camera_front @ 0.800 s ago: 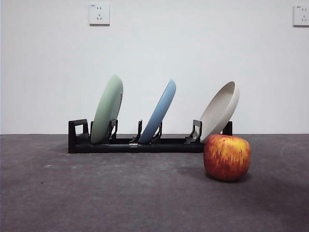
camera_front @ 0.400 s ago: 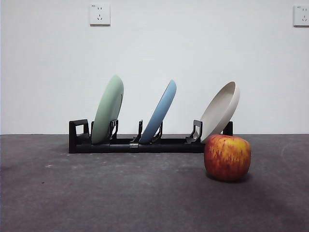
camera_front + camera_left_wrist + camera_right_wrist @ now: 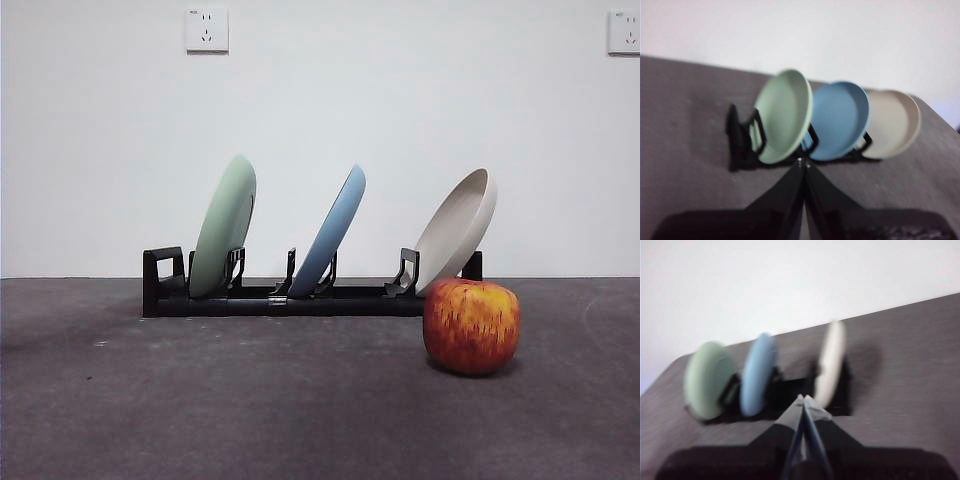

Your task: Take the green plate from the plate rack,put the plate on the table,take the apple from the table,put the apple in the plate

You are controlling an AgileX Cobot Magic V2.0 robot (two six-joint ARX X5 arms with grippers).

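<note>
The green plate [image 3: 224, 228] stands tilted in the left slot of the black plate rack [image 3: 280, 297]. It also shows in the left wrist view [image 3: 784, 115] and, blurred, in the right wrist view [image 3: 707, 377]. The red apple [image 3: 470, 325] sits on the dark grey table [image 3: 250, 400], in front of the rack's right end. My left gripper [image 3: 803, 162] is shut and empty, well short of the rack. My right gripper [image 3: 803, 399] is shut and empty, also away from the rack. Neither arm shows in the front view. The apple is hidden in both wrist views.
A light blue plate [image 3: 330, 230] stands in the rack's middle slot and a beige plate [image 3: 457, 230] in its right slot, leaning over the apple. A white wall [image 3: 320, 120] with two sockets stands behind the table.
</note>
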